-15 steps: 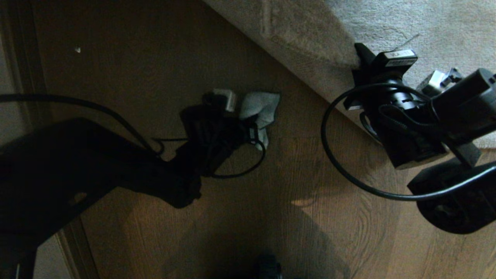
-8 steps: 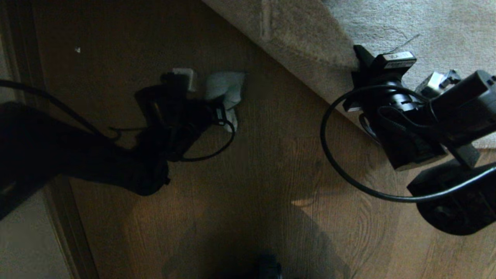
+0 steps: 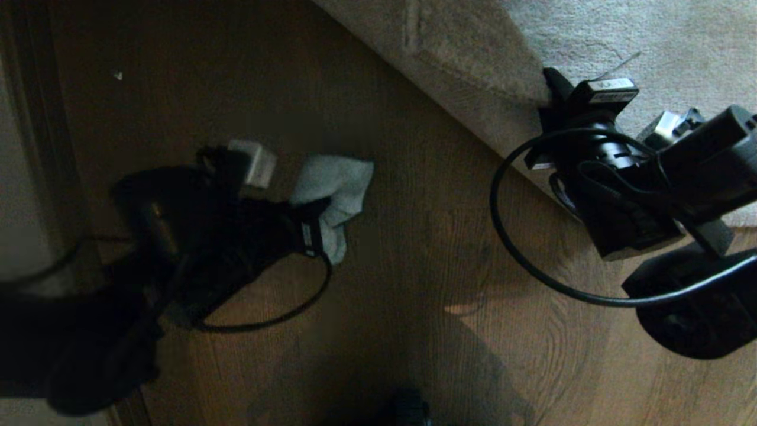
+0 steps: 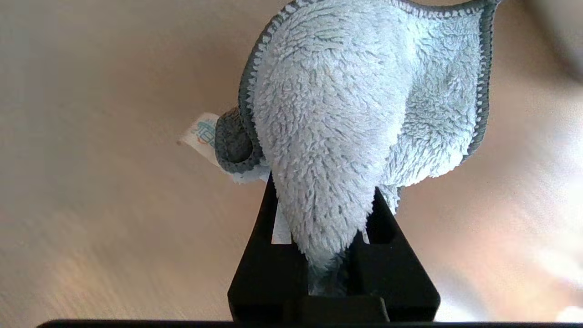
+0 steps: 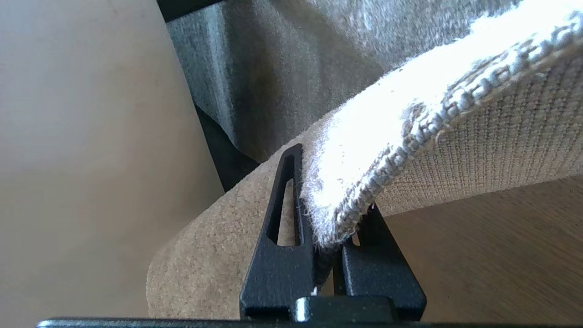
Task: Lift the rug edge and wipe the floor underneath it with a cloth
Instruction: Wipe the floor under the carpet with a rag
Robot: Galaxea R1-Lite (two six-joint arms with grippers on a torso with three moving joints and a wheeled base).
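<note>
My left gripper is shut on the cloth, a fluffy pale blue-white rag with a grey stitched border. The rag bunches out past the black fingers and hangs above the brown wood-grain floor, left of the rug. My right gripper is shut on the rug edge, holding the hemmed border up off the floor. The rug's woven underside shows above the boards.
A dark strip runs along the floor's left side. A small white speck lies on the boards at the far left. The right arm's black cable loops over the floor. Grey upholstery stands beyond the lifted rug.
The left gripper has lifted the cloth higher above the floor and moved it to the left. The right gripper has kept still with the rug edge held up.
</note>
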